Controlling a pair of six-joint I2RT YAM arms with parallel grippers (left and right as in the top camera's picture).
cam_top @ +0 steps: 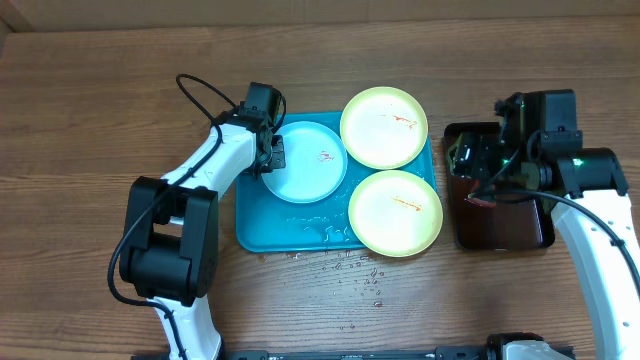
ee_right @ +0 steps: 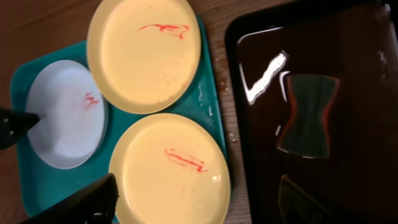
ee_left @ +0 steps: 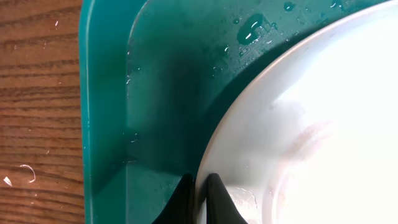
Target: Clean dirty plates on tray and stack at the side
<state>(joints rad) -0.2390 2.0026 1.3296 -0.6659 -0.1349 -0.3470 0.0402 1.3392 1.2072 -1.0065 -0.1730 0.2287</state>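
The turquoise tray holds three plates. A pale blue-white plate with a small red smear lies at its left. My left gripper is shut on this plate's left rim; in the left wrist view its two black fingertips pinch the white rim next to the tray wall. Two pale yellow plates, each streaked red, lie at the back right and front right. My right gripper hovers open over the dark tray's left part, its fingers wide apart and holding nothing.
A dark brown-black tray stands to the right of the turquoise one. A green-and-orange sponge lies in it. Water droplets spot the wooden table in front of the turquoise tray.
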